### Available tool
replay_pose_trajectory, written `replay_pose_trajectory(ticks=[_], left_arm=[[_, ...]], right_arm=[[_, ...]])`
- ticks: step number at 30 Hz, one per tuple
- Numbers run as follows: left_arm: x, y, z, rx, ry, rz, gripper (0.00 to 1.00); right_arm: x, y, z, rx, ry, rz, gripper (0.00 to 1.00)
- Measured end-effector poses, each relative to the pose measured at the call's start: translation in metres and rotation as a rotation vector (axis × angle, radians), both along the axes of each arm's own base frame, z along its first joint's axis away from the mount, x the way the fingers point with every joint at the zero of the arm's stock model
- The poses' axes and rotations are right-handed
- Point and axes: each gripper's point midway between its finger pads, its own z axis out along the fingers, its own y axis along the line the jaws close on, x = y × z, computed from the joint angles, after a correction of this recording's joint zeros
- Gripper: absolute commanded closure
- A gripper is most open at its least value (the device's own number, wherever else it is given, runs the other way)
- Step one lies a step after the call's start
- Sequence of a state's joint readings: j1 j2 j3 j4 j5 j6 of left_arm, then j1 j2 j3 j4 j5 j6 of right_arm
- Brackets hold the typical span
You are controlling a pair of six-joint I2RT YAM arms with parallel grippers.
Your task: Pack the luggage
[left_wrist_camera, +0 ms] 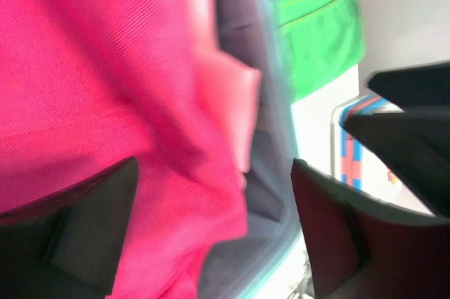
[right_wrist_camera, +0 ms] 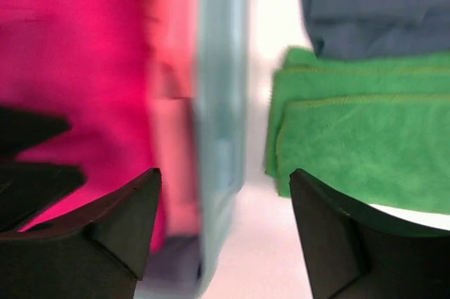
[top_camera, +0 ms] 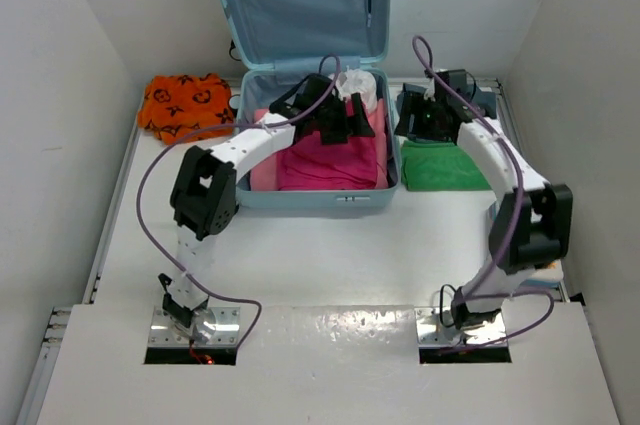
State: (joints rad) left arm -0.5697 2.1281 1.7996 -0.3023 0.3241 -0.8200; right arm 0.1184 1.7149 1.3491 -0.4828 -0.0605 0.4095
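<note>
Luggage point(top_camera: 300, 5) lies open; left hand point(left_wrist_camera: 214, 165) gapes over pink cloth point(top_camera: 325, 167), right hand point(right_wrist_camera: 225, 172) wide too, seemingly empty

From the top external view we look down from high behind the near edge of the white surface point(top_camera: 320, 255), far enough back to take in the whole open luggage point(top_camera: 300, 5). The left wrist view sits very close over the pink cloth point(left_wrist_camera: 105, 67) inside the luggage. It is blurred and faces across the luggage wall toward the green cloth point(left_wrist_camera: 320, 39). The right wrist view hangs close above that wall and the green cloth. Both wrist views share those three things, and the overhead view shows them all.
</note>
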Motion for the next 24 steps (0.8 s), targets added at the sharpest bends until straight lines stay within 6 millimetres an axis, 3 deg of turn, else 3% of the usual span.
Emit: replay_pose_trajectory(ticks=[1, 3, 6, 8, 10, 12, 13, 15, 17, 18, 20, 21, 24], left_arm=[[0.001, 0.004, 0.011, 0.013, -0.043, -0.011, 0.0], [0.003, 0.014, 0.045, 0.028, -0.155, -0.032, 0.0], [0.007, 0.037, 0.098, 0.032, -0.312, -0.039, 0.0], [0.02, 0.067, 0.128, 0.042, -0.404, 0.002, 0.0], [0.042, 0.109, 0.141, 0.071, -0.441, 0.089, 0.0], [0.072, 0.171, 0.145, 0.113, -0.438, 0.212, 0.0], [0.095, 0.222, 0.147, 0.155, -0.42, 0.306, 0.0], [0.128, 0.3, 0.153, 0.222, -0.441, 0.455, 0.0], [0.145, 0.389, 0.148, 0.324, -0.441, 0.606, 0.0], [0.148, 0.422, 0.142, 0.37, -0.426, 0.662, 0.0], [0.155, 0.469, 0.134, 0.445, -0.403, 0.74, 0.0], [0.161, 0.48, 0.126, 0.471, -0.394, 0.755, 0.0], [0.172, 0.477, 0.088, 0.507, -0.335, 0.733, 0.0]], right_arm=[[0.0, 0.001, 0.021, -0.012, -0.047, 0.021, 0.24], [-0.01, 0.002, 0.06, -0.035, -0.129, 0.056, 0.24], [-0.034, -0.017, 0.101, -0.065, -0.211, 0.051, 0.23], [-0.054, -0.042, 0.109, -0.092, -0.231, 0.016, 0.23], [-0.073, -0.057, 0.096, -0.109, -0.198, -0.003, 0.23], [-0.086, -0.058, 0.077, -0.112, -0.138, 0.013, 0.23], [-0.09, -0.056, 0.069, -0.111, -0.111, 0.024, 0.23], [-0.094, -0.053, 0.056, -0.105, -0.067, 0.046, 0.23], [-0.093, -0.05, 0.048, -0.1, -0.044, 0.061, 0.23], [-0.092, -0.048, 0.045, -0.099, -0.035, 0.069, 0.23], [-0.091, -0.045, 0.039, -0.093, -0.013, 0.083, 0.23], [-0.089, -0.044, 0.036, -0.091, -0.002, 0.086, 0.23], [-0.079, -0.041, 0.028, -0.088, 0.027, 0.094, 0.24]])
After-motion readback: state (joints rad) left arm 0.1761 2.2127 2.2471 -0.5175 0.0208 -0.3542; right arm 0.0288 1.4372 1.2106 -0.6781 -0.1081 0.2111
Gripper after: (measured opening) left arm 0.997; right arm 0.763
